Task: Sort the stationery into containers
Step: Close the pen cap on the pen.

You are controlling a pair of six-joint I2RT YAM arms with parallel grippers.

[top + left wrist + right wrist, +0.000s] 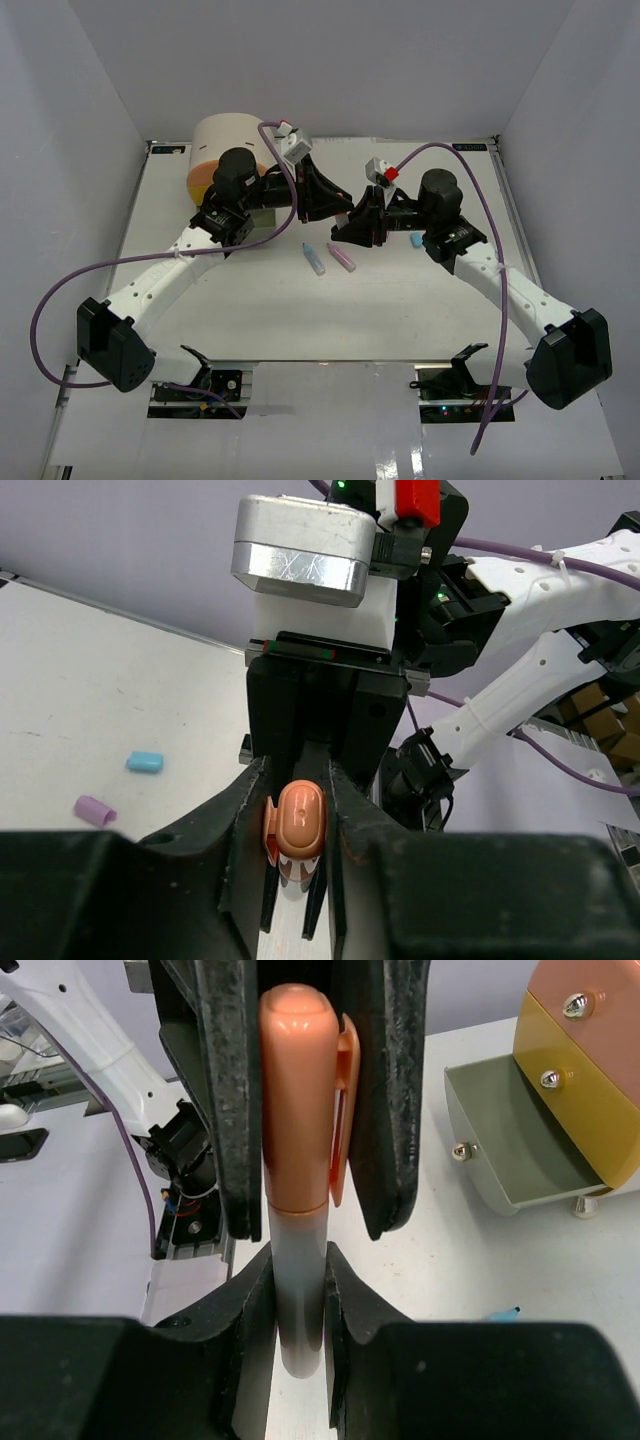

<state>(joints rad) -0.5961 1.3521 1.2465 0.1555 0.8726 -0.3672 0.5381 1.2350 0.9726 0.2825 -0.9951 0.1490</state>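
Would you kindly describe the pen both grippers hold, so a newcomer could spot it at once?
Right of the beige drawer cabinet, the two grippers meet tip to tip. There the left gripper clamps the cap and the right gripper the barrel of one pen. Unlike the pastel pens lying nearby, it has an orange clipped cap and grey barrel.

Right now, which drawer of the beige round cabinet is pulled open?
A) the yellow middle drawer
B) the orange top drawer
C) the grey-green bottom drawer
C: the grey-green bottom drawer juts out open, while the orange top drawer and yellow middle drawer sit shut.
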